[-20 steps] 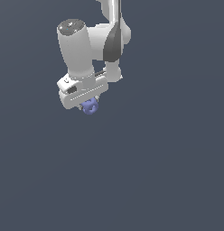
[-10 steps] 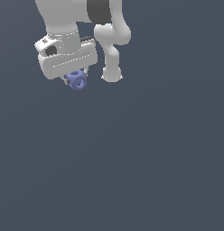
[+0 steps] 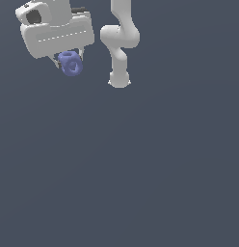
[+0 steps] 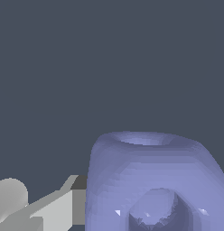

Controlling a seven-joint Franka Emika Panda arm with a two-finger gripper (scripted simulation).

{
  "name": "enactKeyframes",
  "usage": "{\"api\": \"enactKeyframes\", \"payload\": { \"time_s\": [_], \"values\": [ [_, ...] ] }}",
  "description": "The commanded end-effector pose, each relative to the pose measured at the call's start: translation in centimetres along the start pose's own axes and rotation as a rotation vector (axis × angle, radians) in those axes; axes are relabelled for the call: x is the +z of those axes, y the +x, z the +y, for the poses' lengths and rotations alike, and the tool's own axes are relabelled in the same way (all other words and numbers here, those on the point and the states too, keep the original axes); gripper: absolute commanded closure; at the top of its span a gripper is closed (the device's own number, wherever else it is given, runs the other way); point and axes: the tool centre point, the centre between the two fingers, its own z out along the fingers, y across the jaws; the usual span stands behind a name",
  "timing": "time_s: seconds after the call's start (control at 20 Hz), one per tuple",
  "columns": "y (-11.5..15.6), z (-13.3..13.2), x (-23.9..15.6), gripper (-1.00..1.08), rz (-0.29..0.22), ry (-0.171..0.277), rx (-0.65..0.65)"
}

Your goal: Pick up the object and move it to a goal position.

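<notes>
Pick done: periwinkle holed block (image 3: 71,63) clamped between fingers of white gripper (image 3: 70,61), lifted clear near the exterior view's top left, beside the arm base (image 3: 119,79); transport to goal left, no goal marker visible, release pending.

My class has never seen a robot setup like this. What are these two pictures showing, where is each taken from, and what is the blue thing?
Both are computer-simulated renders. The exterior view, from a camera off the arm, shows a white jointed robot arm against a plain grey background. Its gripper, the two-fingered hand, holds a small periwinkle-blue block with round holes. The wrist view comes from a camera on the arm's wrist, so the same block looks huge, with one finger beside it. Nothing else is visible.
</notes>
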Motion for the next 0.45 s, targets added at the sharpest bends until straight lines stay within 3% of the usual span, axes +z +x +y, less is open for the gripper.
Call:
{"api": "enactKeyframes", "payload": {
  "time_s": [0.0, 0.4],
  "values": [
    [-0.54, 0.09, -1.03, 1.08, -0.001, 0.001, -0.001],
    [-0.91, 0.33, -1.91, 1.08, -0.002, 0.000, -0.001]
  ]
}}
